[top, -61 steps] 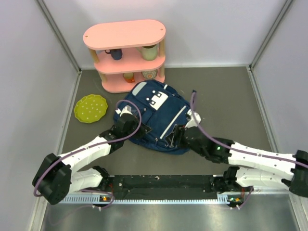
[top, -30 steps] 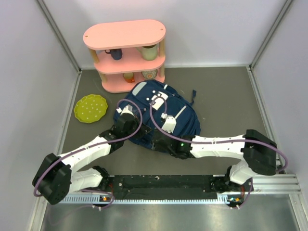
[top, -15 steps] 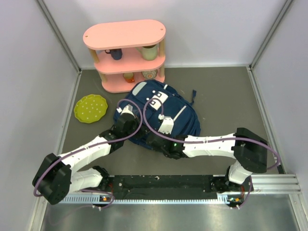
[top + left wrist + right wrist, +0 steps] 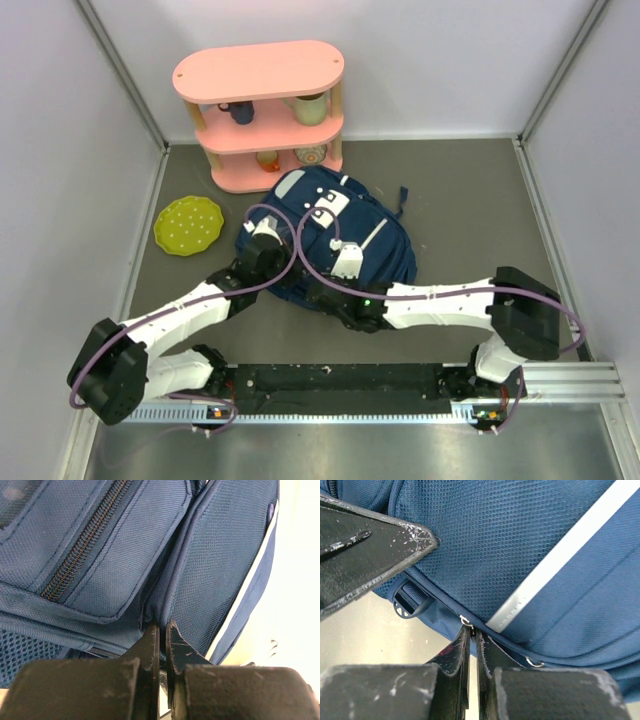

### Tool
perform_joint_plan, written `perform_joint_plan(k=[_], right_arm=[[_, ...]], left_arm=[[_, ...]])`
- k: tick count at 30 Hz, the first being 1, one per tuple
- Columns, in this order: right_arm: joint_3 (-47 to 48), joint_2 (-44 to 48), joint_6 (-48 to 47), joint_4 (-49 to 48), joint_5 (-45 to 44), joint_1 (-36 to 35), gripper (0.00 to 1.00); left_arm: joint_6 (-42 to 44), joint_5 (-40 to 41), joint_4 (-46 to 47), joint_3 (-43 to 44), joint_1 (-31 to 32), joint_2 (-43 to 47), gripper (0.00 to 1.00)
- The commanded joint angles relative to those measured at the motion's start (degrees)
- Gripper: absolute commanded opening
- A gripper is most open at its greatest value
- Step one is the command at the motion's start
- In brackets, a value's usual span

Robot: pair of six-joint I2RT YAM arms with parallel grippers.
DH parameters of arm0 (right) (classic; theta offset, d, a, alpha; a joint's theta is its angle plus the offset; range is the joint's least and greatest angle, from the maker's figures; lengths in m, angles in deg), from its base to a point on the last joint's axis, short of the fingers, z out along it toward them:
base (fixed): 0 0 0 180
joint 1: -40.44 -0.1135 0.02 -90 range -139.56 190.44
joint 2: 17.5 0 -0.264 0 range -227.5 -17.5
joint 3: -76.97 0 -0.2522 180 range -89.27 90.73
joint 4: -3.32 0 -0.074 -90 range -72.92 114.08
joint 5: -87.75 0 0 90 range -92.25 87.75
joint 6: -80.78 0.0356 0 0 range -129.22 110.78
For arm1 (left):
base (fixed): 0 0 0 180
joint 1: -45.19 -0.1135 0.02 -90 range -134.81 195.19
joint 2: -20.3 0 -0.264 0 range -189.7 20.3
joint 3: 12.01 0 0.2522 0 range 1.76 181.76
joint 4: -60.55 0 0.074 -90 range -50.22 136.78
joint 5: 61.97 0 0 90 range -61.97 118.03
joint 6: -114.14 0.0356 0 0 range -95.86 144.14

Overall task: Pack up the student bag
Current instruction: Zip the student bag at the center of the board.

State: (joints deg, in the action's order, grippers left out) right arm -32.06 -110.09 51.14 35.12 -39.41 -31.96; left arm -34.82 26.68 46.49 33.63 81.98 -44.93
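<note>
The student bag [image 4: 335, 235], navy with a white stripe and a white buckled patch, lies flat mid-table. My left gripper [image 4: 263, 236] is at its left edge. In the left wrist view this gripper [image 4: 162, 630] is shut, pinching a fold of the bag's fabric [image 4: 200, 565] beside a zipped pocket. My right gripper [image 4: 320, 289] reaches in from the right to the bag's near edge. Seen from the right wrist, the right gripper [image 4: 473, 632] is shut on a zipper pull [image 4: 465, 620] on the seam below the white stripe [image 4: 560, 550].
A pink three-tier shelf [image 4: 260, 110] holding cups stands behind the bag. A green plate [image 4: 188, 224] lies to the left. White walls close in the table on three sides. A black strap buckle [image 4: 405, 606] hangs at the bag's edge near my right fingers.
My right arm lowered and shifted a little sideways at the bag's near edge, and its jaws closed on the zipper pull. The left arm and the bag stayed put.
</note>
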Motion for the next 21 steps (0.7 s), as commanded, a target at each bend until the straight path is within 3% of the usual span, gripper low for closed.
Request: perform_joint_plan(k=[1,11,21], right_arm=[[-4.47,7.60,-6.55,1.56,-7.92,0.68,0.00],[-12.56,18.59,-19.74,0.24,-6.33,0.94,0.00],[-16.51,22.55,-25.64,0.33,-7.39,5.25,0.00]], left_arm=[[6.30,-1.64,-2.25,3.19,-0.49,1.07,0.00],[25.63,-4.02,-8.05,10.39,-5.94,-1.56,0.00],[30.66,-8.14,-12.01,12.15,-11.57,-2.53,0.00]])
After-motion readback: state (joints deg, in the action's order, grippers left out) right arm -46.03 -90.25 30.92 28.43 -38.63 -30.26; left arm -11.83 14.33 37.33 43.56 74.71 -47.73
